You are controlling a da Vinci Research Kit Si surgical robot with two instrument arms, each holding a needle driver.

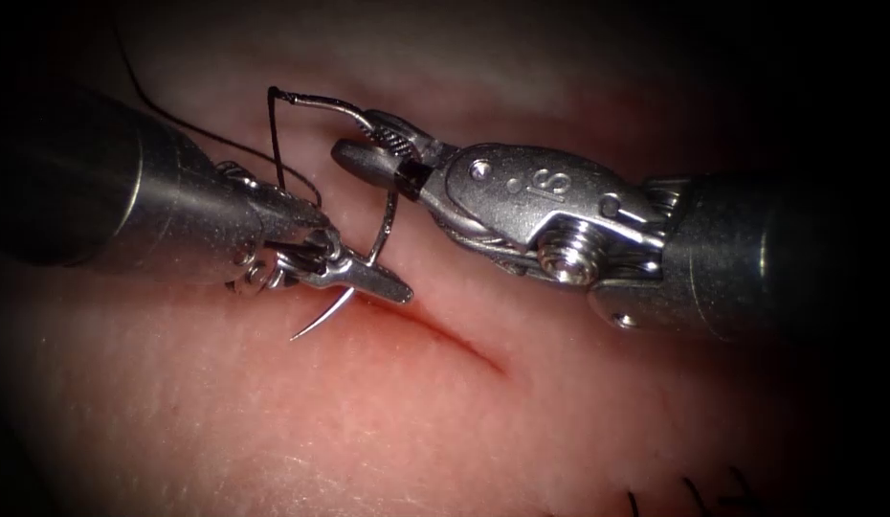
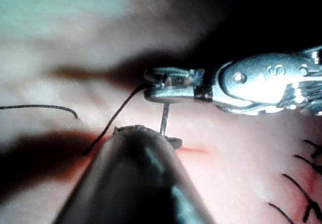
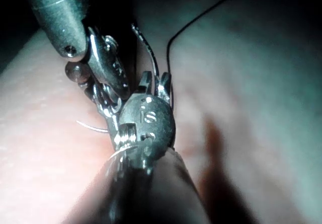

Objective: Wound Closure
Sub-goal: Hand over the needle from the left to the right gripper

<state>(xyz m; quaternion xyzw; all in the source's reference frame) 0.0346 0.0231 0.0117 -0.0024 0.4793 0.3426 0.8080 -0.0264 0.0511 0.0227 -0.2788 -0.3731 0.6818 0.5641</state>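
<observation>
Endoscope view: cut ends of thread stick up from the tissue well to the right of the cut, near the frame edge; left wrist view shows the same dark stubs with red fluid among them. Left tool lies across the cut's left end and covers it there. Right tool comes in above the cut, its body over the tissue on the right side.

Needle is clear of the tissue, held in the air over the cut's left end. Curved, silver, tip pointing down-left just above the surface. Left tool is clamped on it near the tip; sharp end pokes out past the jaws. Right tool's jaws are parted, sitting around the needle nearer its tail; can't tell if they touch it. Thread runs dark from the needle's tail, drops behind the left tool, then trails off up-left across the tissue. Right wrist view: needle tip shows beside the left tool.
</observation>
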